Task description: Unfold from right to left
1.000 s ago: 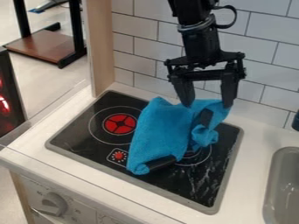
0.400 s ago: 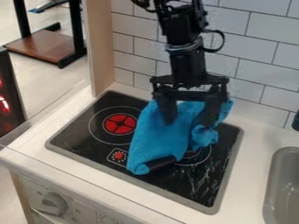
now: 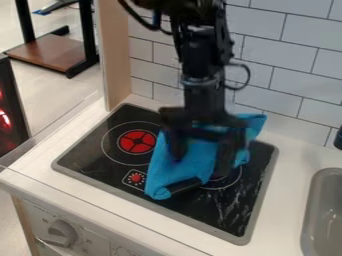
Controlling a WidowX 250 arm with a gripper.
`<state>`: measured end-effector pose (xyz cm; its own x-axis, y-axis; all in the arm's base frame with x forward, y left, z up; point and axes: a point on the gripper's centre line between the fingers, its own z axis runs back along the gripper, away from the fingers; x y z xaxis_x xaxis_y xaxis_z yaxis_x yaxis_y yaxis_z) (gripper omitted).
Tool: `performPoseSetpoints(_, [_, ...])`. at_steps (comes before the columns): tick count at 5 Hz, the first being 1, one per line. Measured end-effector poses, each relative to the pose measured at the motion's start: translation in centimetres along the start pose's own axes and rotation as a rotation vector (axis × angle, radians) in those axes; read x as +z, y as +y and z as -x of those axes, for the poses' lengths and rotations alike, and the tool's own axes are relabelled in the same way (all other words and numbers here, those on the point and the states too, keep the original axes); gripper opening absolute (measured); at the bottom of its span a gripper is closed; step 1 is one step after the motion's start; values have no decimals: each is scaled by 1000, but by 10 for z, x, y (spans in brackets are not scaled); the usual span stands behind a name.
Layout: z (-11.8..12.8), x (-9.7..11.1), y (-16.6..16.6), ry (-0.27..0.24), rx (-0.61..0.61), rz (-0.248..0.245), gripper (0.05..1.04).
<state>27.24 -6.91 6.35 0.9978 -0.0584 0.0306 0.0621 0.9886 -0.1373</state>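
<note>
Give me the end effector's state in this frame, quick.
End effector: open, fingers spread apart over the blue cloth, not clamped on it; whether they touch it can't be told.

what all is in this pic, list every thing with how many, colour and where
stove top: 1, black with grey rim, on the counter
cloth: 1, blue, on the stove top
black piece: 1, black, at the cloth's near edge
burner mark: 1, red, left of the cloth
counter: 1, white
sink: 1, grey, right edge
knob: 1, grey, lower left
tiled wall: 1, white, behind
panel: 1, light wood, upper left
board: 1, brown, upper left
arm: 1, black, top centre
tool: 1, black, at the cloth, fingers apart
</note>
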Motion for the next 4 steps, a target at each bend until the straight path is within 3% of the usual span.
performPoseSetpoints(2, [0,-16,-10,12,-44,25,999])
performPoseSetpoints(4, [1,-43,-3,67,-38,4,999])
